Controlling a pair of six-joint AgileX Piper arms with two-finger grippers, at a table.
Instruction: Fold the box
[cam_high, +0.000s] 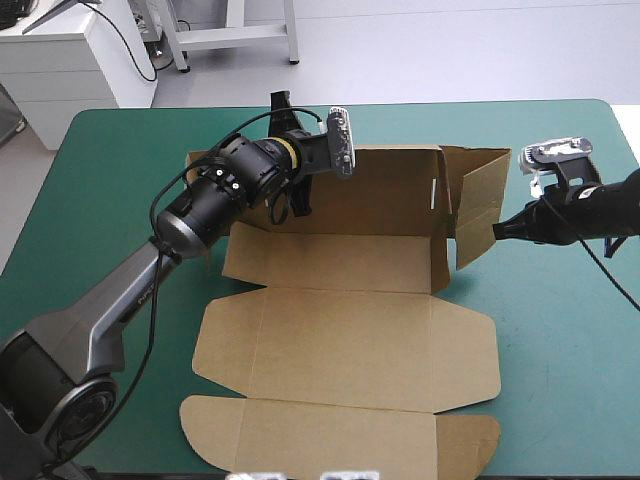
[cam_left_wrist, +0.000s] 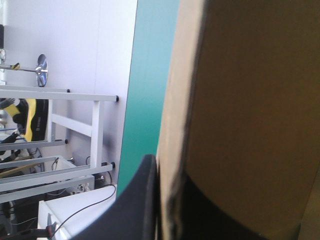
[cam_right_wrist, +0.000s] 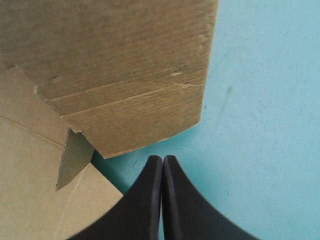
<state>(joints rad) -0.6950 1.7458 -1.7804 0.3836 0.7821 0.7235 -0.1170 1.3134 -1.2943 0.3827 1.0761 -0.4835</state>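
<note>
The brown box (cam_high: 350, 340) lies open in the middle of the table, its lid panels flat toward the near edge. Its far wall (cam_high: 390, 190) stands raised. My left gripper (cam_high: 300, 200) is shut on that wall near its middle. In the left wrist view the board (cam_left_wrist: 250, 100) runs between my black fingers (cam_left_wrist: 142, 200). The right side flap (cam_high: 480, 205) stands up at an angle. My right gripper (cam_high: 500, 232) is shut, with its tip just outside that flap's lower edge. The right wrist view shows the flap (cam_right_wrist: 125, 75) just ahead of the joined tips (cam_right_wrist: 162, 160).
The box's flat panels reach almost to the table's near edge (cam_high: 330, 470). Teal-green cover (cam_high: 570, 340) shows to the right of the box and on the left (cam_high: 60, 250). The left arm (cam_high: 110, 310) crosses the left side of the table.
</note>
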